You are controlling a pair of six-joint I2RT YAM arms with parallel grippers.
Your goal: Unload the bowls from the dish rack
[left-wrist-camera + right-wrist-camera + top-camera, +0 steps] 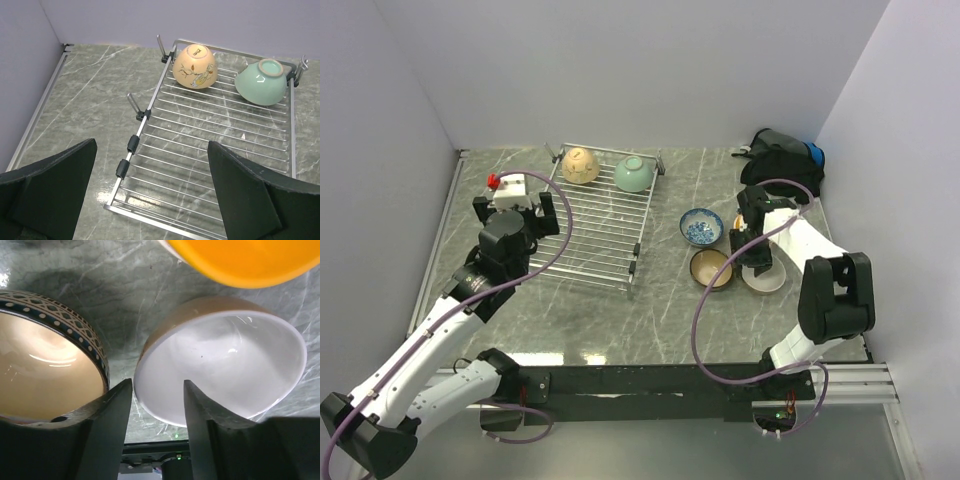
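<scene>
left gripper (151, 145) spread wide above the dish rack (225, 131), right gripper (157, 386) parted astride the white-lined bowl (225, 360) rim.

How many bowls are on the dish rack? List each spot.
2. Tan bowl, overturned, at the far left corner of the dish rack; pale green bowl at its far right corner. None seem hidden.

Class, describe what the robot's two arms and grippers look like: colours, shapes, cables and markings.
The left arm and right arm are built from smooth white shell links joined by bulky black joints. A thin purple cable loops loosely along each. The left gripper and right gripper have matte black, wedge-shaped fingers. No markings show.
</scene>
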